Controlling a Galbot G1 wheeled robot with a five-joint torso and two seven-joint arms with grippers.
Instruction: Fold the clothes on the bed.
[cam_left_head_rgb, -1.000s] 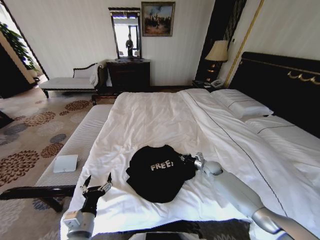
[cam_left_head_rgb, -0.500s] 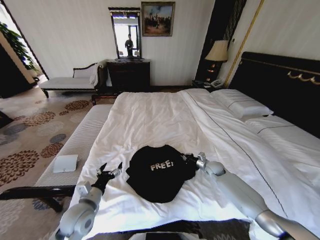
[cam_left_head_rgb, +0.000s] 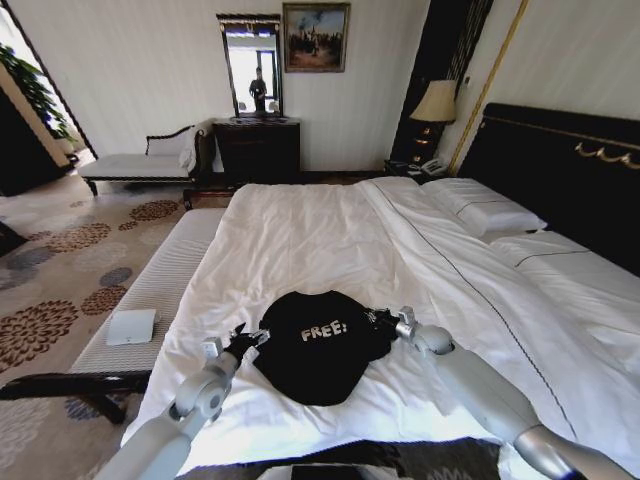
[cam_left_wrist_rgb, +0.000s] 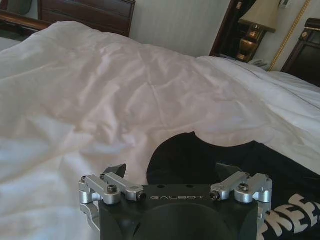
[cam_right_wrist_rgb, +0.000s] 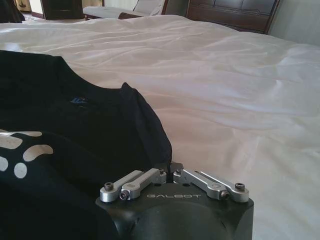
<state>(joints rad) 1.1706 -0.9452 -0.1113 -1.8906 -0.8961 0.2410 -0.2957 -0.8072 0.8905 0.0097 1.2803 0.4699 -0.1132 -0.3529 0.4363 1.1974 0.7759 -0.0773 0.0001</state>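
While the black T-shirt (cam_left_head_rgb: 318, 345) lies flat on the near end of the bed (cam_left_head_rgb: 330, 240), the left gripper (cam_left_head_rgb: 248, 338) sits spread at its left edge and the right gripper (cam_left_head_rgb: 378, 320) pinches its right edge.

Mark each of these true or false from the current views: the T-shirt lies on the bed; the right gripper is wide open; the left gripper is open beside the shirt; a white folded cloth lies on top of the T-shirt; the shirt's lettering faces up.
1. The T-shirt lies on the bed. True.
2. The right gripper is wide open. False: its fingers are shut on the T-shirt's edge.
3. The left gripper is open at the shirt's edge. True: its fingers are spread apart.
4. A white folded cloth lies on top of the T-shirt. False: it rests on the bench beside the bed.
5. The shirt's white lettering faces up. True.
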